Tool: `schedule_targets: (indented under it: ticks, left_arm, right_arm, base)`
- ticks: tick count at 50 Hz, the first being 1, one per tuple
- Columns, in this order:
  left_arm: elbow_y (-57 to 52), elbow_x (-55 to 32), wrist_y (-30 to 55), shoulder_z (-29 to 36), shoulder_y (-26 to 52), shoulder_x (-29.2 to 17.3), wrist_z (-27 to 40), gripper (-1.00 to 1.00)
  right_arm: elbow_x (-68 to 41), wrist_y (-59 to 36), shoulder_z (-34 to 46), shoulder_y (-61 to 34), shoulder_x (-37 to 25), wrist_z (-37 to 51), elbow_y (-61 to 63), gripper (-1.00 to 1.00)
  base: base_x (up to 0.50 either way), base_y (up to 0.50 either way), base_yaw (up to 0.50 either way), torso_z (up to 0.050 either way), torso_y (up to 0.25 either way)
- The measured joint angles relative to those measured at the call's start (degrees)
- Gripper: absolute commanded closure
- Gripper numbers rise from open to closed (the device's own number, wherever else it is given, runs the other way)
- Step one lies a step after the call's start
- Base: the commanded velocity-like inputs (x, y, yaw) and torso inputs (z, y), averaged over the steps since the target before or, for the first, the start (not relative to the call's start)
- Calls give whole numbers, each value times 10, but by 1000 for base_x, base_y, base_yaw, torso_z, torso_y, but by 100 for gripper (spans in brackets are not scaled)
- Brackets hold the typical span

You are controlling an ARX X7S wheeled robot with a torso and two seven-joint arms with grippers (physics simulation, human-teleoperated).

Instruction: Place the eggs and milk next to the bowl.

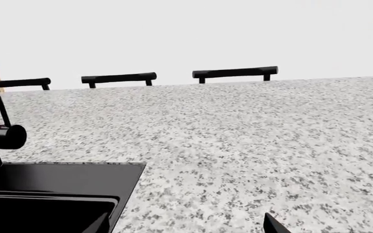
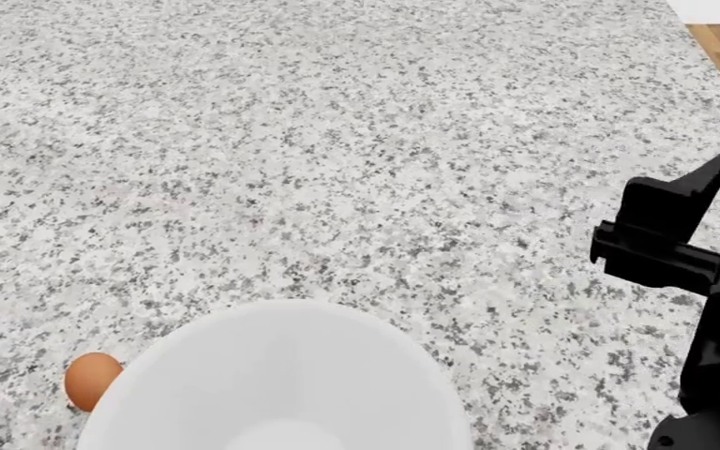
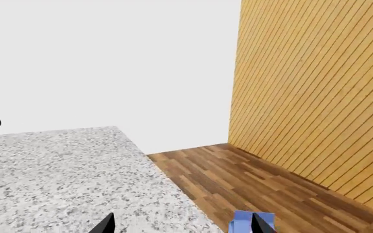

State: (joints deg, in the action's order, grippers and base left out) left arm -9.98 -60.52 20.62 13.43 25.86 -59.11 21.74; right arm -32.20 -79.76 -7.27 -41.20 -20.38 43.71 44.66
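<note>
The white bowl (image 2: 278,380) sits at the near edge of the head view. One orange-brown egg (image 2: 90,380) lies on the counter against its left side. No second egg shows. My right gripper (image 2: 679,211) hovers over the counter's right part, right of the bowl; in the right wrist view (image 3: 183,225) its fingertips stand wide apart with nothing between them. A blue patch that looks like the milk carton (image 3: 246,224) shows beside one fingertip, past the counter edge over the wooden floor; most of it is cut off. My left gripper (image 1: 186,228) is open and empty above the counter.
The speckled granite counter (image 2: 335,141) fills the head view. A black sink (image 1: 44,204) and black faucet (image 1: 2,136) lie by the left gripper. Three black chair backs (image 1: 235,73) stand past the far edge. The counter's right edge drops to wooden floor (image 3: 238,179) by a slatted wall (image 3: 316,97).
</note>
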Motion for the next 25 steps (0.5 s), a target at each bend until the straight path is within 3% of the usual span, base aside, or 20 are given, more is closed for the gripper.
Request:
schedule_targets:
  ticks: [25]
  left_arm:
    - [0,-1,3,-2,0,0,4,-100]
  right_arm:
    - [29,-49,-4,4,11,79,-38,-100]
  base:
    - [0,0,0,0,0]
